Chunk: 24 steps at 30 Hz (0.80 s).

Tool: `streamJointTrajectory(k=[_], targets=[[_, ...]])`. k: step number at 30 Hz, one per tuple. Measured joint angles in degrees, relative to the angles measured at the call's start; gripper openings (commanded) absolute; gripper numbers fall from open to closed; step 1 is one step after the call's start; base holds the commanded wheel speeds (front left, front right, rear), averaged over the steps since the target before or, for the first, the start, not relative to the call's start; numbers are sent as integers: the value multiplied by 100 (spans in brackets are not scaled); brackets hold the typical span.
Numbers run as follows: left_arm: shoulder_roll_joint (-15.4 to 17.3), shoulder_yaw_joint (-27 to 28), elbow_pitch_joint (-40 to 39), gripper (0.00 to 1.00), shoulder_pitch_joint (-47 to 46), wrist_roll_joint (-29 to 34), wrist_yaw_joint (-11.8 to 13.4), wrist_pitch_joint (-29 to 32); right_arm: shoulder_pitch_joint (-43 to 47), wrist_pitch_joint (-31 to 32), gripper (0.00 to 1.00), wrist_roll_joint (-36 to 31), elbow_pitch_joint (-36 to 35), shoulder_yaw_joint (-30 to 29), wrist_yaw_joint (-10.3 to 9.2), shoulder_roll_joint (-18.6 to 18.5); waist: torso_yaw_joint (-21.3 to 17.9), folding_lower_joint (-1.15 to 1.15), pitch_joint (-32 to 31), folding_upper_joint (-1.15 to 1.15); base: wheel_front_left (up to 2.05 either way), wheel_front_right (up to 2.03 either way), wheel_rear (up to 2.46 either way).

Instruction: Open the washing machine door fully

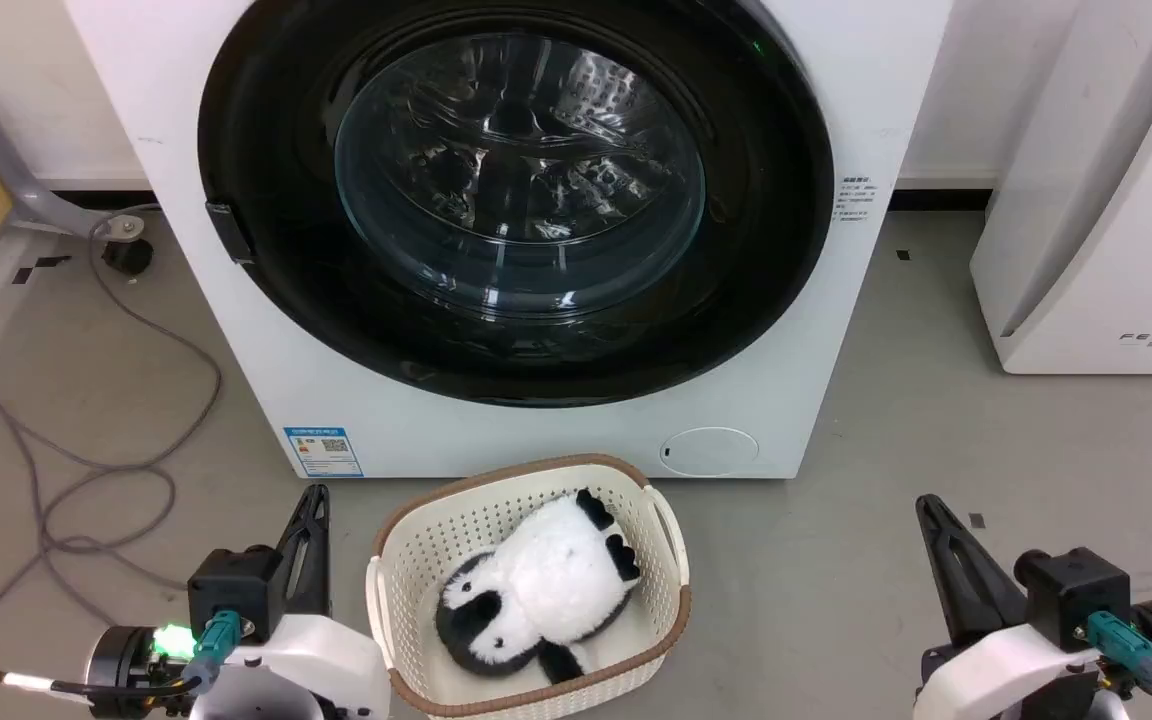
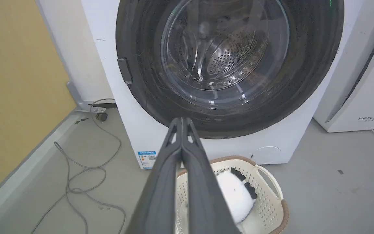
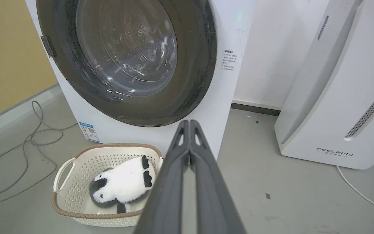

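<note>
Dark fingers pressed tip to tip: your left claw (image 1: 314, 498) sits low at the near left, narrowed right down and holding nothing. Your right claw (image 1: 928, 505) at the near right is pinched together the same way, just as empty. Both hang above the grey floor (image 1: 886, 420), well short of the machine.

Between them a cream laundry basket (image 1: 526, 470) with a penguin plush toy (image 1: 536, 590) inside stands just in front of the washing machine (image 1: 356, 400). Farther off, the washing machine door (image 1: 521, 180) is closed, its black ring flush against the white front.

I judge the task not yet begun; you are at the approach. A small dark tab (image 1: 229, 232) on the door's left edge looks like the pull point, so the hinge is probably on the right, though I cannot see it.

The next move calls for parting the left claw's fingers, lifting it past the basket's left side to that tab, catching it, then pulling towards you and swinging the door rightward in an arc. Watch the basket, and the loose grey cable (image 1: 116, 440) on the floor at the left.
</note>
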Motion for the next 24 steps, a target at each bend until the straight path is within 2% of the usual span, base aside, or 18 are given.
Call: streamJointTrajectory(k=[19, 20, 24], targets=[[-1, -3, -1, 0, 0, 0, 1, 0, 0, 0, 0, 0, 1, 1, -1, 0, 0, 0, 0, 0, 0, 0, 0], [-1, -2, -1, 100, 0, 0, 1, 0, 0, 0, 100, 0, 1, 1, 0, 0, 0, 0, 0, 0, 0, 0, 0], [-2, 7, 2, 100, 0, 0, 0, 0, 4, 0, 100, 3, 1, 1, -1, 0, -1, 0, 1, 0, 0, 0, 0]])
